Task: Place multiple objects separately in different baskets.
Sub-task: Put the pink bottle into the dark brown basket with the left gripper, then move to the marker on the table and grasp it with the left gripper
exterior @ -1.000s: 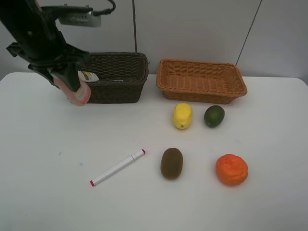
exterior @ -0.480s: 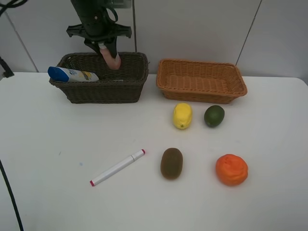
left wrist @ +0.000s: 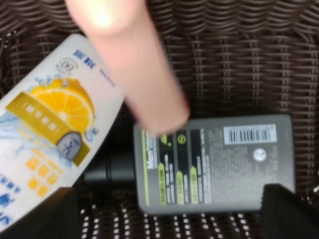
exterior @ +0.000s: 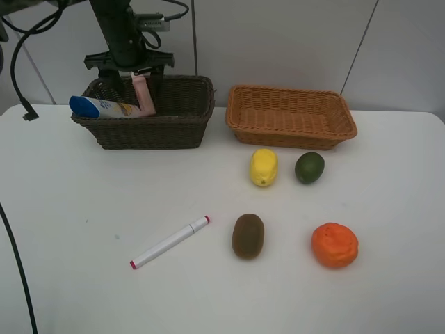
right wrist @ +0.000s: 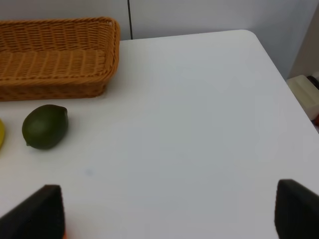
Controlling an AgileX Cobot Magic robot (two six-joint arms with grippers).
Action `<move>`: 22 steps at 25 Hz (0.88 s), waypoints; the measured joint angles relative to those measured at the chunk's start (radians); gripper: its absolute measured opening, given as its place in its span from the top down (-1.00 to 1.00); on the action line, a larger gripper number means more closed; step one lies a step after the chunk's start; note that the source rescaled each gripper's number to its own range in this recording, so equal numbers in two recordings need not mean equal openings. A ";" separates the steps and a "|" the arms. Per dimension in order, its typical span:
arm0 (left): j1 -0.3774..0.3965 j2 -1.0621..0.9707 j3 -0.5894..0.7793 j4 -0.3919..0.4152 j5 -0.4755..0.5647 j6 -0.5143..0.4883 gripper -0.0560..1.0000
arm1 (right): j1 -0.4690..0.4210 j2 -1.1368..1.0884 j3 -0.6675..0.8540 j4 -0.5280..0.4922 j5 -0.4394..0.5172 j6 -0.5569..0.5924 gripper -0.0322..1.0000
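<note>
My left gripper (left wrist: 164, 216) hung over the dark brown basket (exterior: 167, 129) with its jaws spread wide, clasping nothing. The pink bottle (exterior: 142, 94) stood tilted inside the basket, free of my fingers and blurred in my wrist view. Under it the small dark grey bottle (left wrist: 214, 164) lay flat on the basket floor. Beside them the white blue-capped bottle (exterior: 104, 107) lay slanted, its cap up at the basket's left end.

My right gripper (right wrist: 165, 211) was just as slack, jaws wide and empty over the table (exterior: 69, 209) near the green lime (exterior: 309, 168). The lime and the yellow lemon (exterior: 263, 167) sat side by side just before the light orange-tan basket (exterior: 292, 125). Nearer the front lay the brown kiwi (exterior: 247, 236) and the orange fruit (exterior: 334, 244) — with the white red-tipped marker (exterior: 170, 242) left of the kiwi.
</note>
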 joint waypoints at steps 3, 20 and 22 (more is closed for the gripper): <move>0.000 -0.003 -0.070 -0.022 0.001 0.039 -0.97 | 0.000 0.000 0.000 0.000 0.000 0.000 -0.99; -0.209 -0.517 0.613 -0.203 -0.002 0.394 -0.97 | 0.000 0.000 0.000 0.000 0.000 0.000 -0.99; -0.245 -0.544 0.711 -0.178 0.001 0.432 -0.97 | 0.000 0.000 0.000 0.000 0.000 0.000 -0.99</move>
